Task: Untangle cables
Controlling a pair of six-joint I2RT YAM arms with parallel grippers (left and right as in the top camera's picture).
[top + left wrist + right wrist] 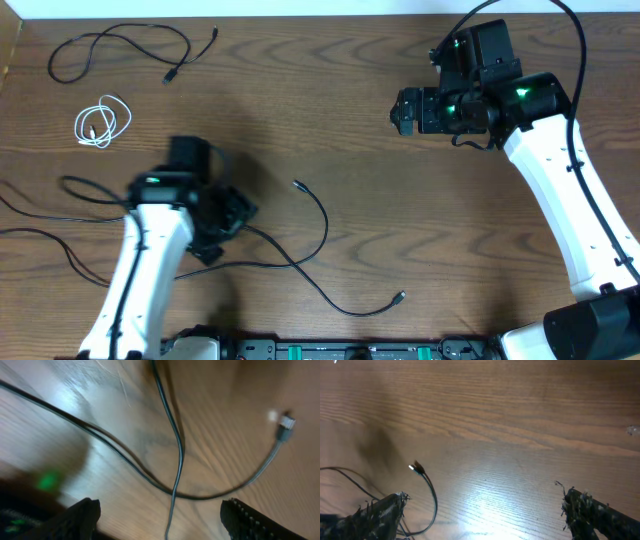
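**Wood tabletop, cords scattered, both claws released**

Brown wooden table point(380, 60) carries all the cords. In the upper left of the overhead frame lies a looped black cable point(120, 38), its two small plugs lying apart from each other. Just below it, and separate from it, sits the short white coiled cable point(100, 122). The long black cables point(326, 220) run from the left edge through the lower middle of the frame. One plug end point(297, 185) lies near the centre and another plug end point(400, 297) lies lower right of it.

The left gripper point(215, 228) is blurred in the overhead view and sits in the lower left, over the stretch where these long cords pass. Its wrist camera shows the left gripper point(161, 506) released, with the fingers point(82, 515) spread wide. Two strands of the long black cables point(181, 455) cross on the wood between them. A silver-tipped plug point(285, 427) lies at the upper right of that frame. Neither finger touches a strand.

The right gripper point(408, 110) is at the upper right of the overhead frame, well apart from every cord. Its wrist view shows the right gripper point(485, 502) also released, with bare wood between the fingers point(382, 512). A black cord tip point(416, 467) lies near the finger on the left of that frame.
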